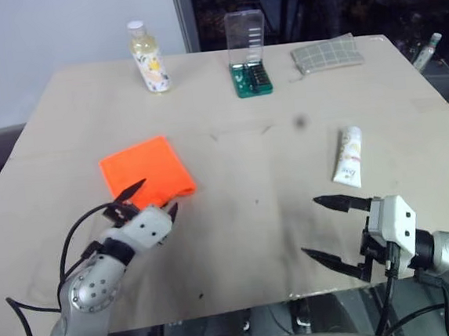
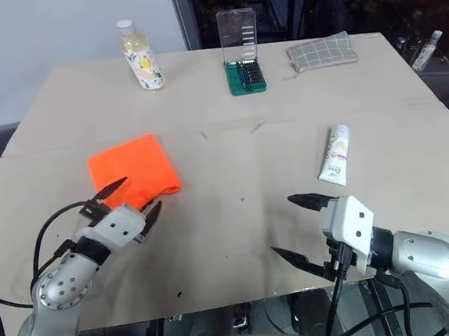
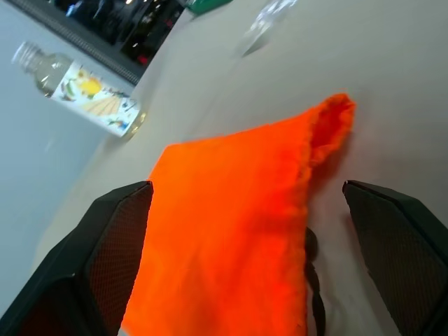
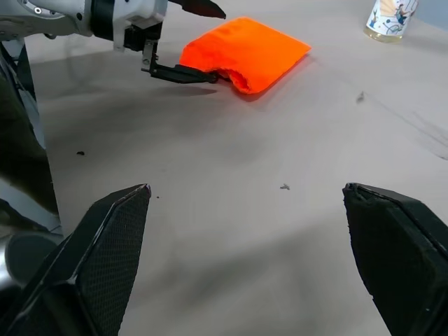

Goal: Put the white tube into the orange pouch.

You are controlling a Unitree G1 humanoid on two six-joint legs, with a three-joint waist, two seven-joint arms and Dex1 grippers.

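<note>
Two claws spread empty, white tube [image 1: 348,156] lengthwise away from robot, cap farthest.

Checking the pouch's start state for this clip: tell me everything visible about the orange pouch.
The orange pouch is bright orange soft fabric, roughly square, lying flat on the table's left half. Its near end shows a gathered open mouth with a dark cord beside it in the left wrist view. The open left gripper straddles that near edge; contact cannot be told. Nothing else touches it.
</note>
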